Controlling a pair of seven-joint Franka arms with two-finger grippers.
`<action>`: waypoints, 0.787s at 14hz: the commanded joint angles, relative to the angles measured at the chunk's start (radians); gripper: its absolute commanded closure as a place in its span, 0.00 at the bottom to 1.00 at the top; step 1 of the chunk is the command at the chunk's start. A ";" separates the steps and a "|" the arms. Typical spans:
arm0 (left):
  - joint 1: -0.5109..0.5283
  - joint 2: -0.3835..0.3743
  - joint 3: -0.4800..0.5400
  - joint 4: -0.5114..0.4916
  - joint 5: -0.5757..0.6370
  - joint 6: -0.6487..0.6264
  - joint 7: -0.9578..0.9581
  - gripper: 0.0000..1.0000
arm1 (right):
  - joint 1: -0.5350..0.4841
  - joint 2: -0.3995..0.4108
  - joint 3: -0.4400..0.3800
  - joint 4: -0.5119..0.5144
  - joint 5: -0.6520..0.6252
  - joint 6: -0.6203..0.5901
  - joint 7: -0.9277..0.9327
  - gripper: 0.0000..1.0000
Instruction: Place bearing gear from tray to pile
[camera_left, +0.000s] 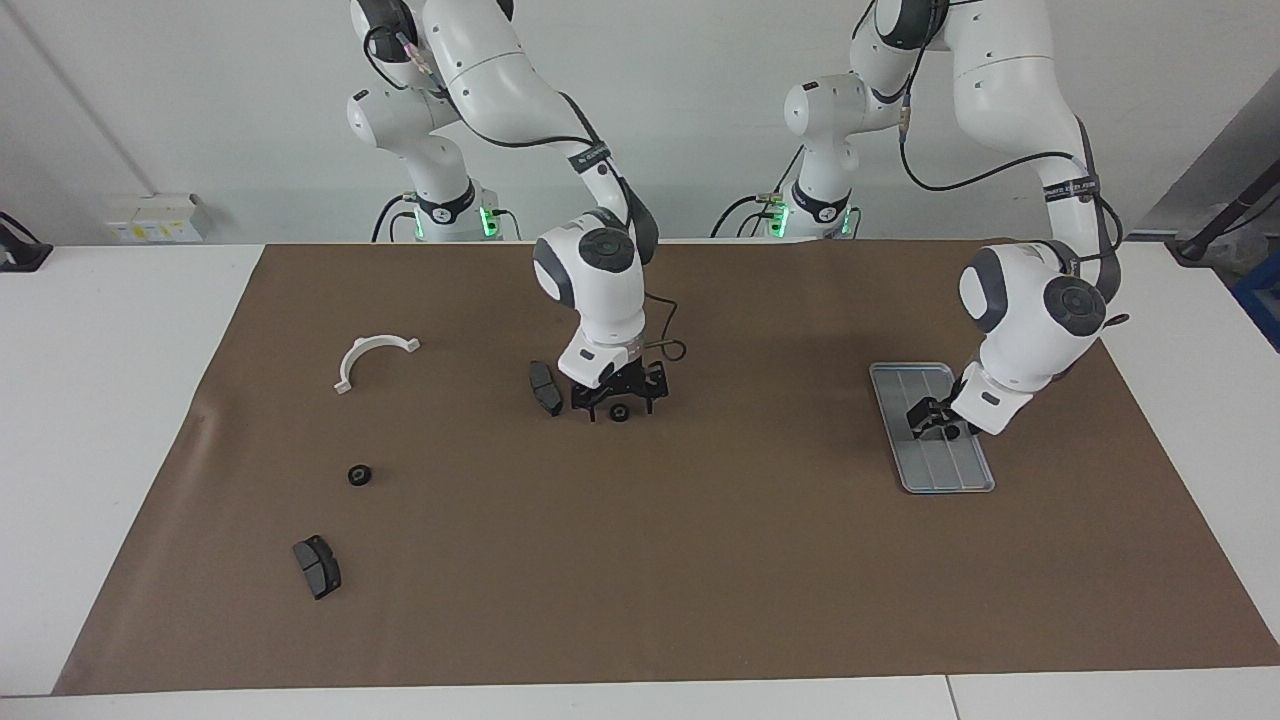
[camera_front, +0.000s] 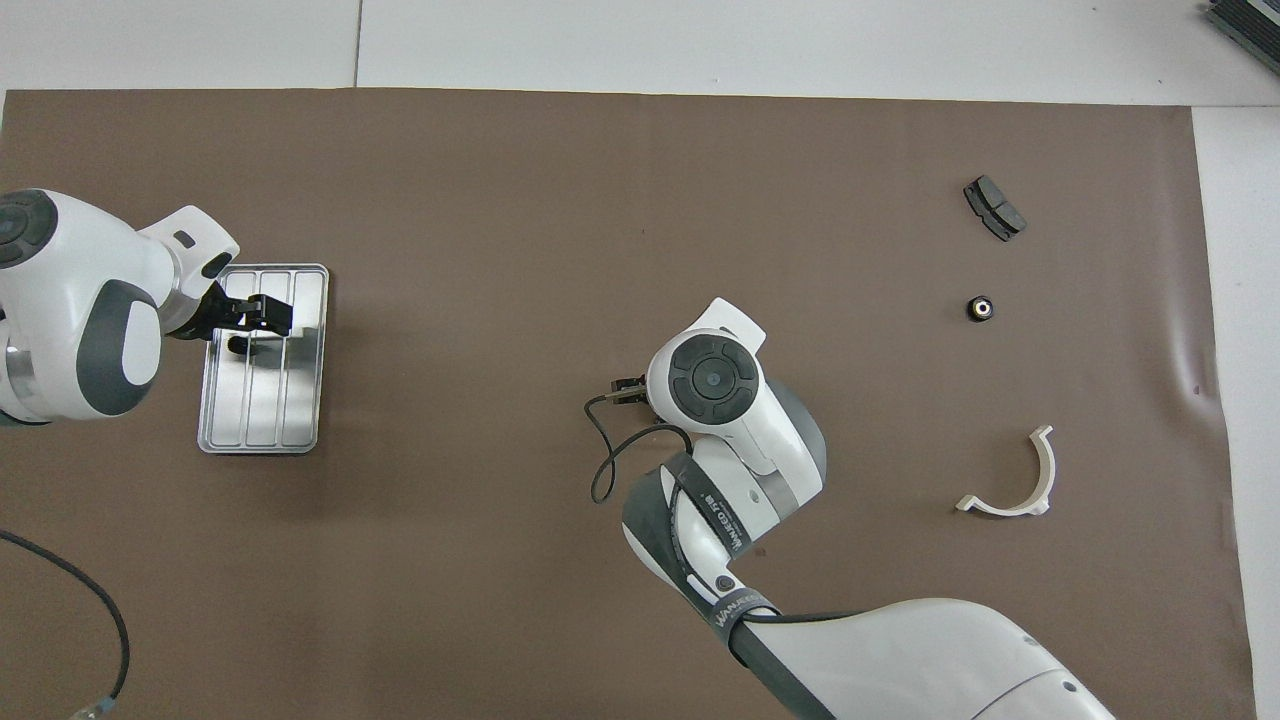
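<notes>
The silver tray (camera_left: 945, 470) (camera_front: 262, 410) lies on the brown mat at the left arm's end. My left gripper (camera_left: 935, 424) (camera_front: 268, 316) hangs open, low over the tray. The bearing gear (camera_front: 237, 344) on the tray shows only as a dark spot at the gripper's edge. At the middle of the mat my right gripper (camera_left: 620, 402) stands open, with one finger on each side of a small black gear (camera_left: 619, 412). In the overhead view its wrist hides both. Another black gear (camera_left: 359, 475) (camera_front: 981, 308) lies alone toward the right arm's end.
A dark brake pad (camera_left: 545, 387) lies right beside the right gripper. A second pad (camera_left: 317, 566) (camera_front: 994, 207) lies farther from the robots at the right arm's end. A white half-ring bracket (camera_left: 372, 358) (camera_front: 1015, 480) lies nearer to them.
</notes>
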 joint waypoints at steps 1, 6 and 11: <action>0.027 -0.043 -0.004 -0.059 0.025 0.036 0.002 0.00 | -0.005 -0.012 0.004 -0.016 -0.018 0.002 0.002 0.05; 0.027 -0.056 -0.006 -0.085 0.025 0.034 -0.005 0.28 | 0.001 -0.017 0.004 -0.016 -0.018 -0.019 0.003 0.29; 0.025 -0.056 -0.004 -0.088 0.025 0.036 -0.007 0.53 | 0.018 -0.021 0.004 -0.016 -0.018 -0.053 0.002 0.30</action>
